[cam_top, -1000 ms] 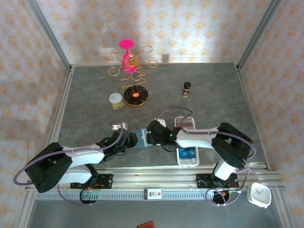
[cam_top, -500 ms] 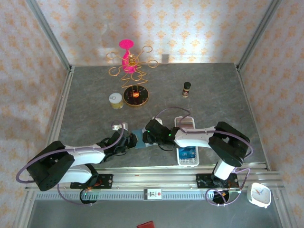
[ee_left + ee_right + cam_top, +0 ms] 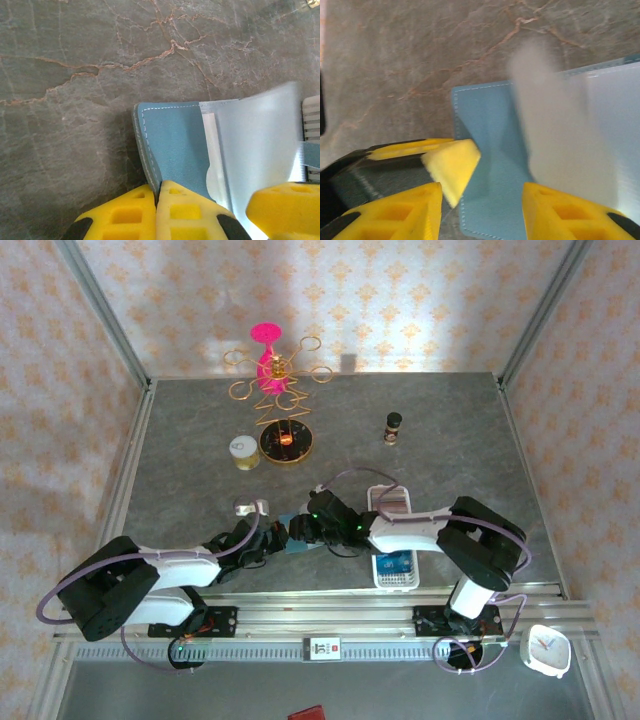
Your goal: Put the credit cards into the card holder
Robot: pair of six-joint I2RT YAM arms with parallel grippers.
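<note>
Teal outside and pale blue within, the card holder (image 3: 297, 546) lies opened on the grey veined desk (image 3: 450, 440), low and just left of centre in the overhead view, between the two arms. We see the left end effector (image 3: 272, 540) reaching in from the lower left. In its wrist view its yellow fingers (image 3: 185, 215) are pressed together at the bottom edge of the frame, pinching the near edge of the holder's teal side, while the pale inner side curves up to the right. The right end effector (image 3: 300, 532) comes in from the right. In its own wrist view its fingers (image 3: 395, 215) stand apart at the bottom of the frame, gripping nothing that we can make out, with the teal panel under the gap. A blurred pale grey shape rises at middle right there, and we cannot tell what it is. Just right of the holder in the overhead view, a white slotted tray (image 3: 395, 585) carries a bright blue credit card (image 3: 396, 562) in its lower part. Near the top of the desk stand a pink and gold wire stand (image 3: 268, 365) and a small dark bottle (image 3: 393, 426).
</note>
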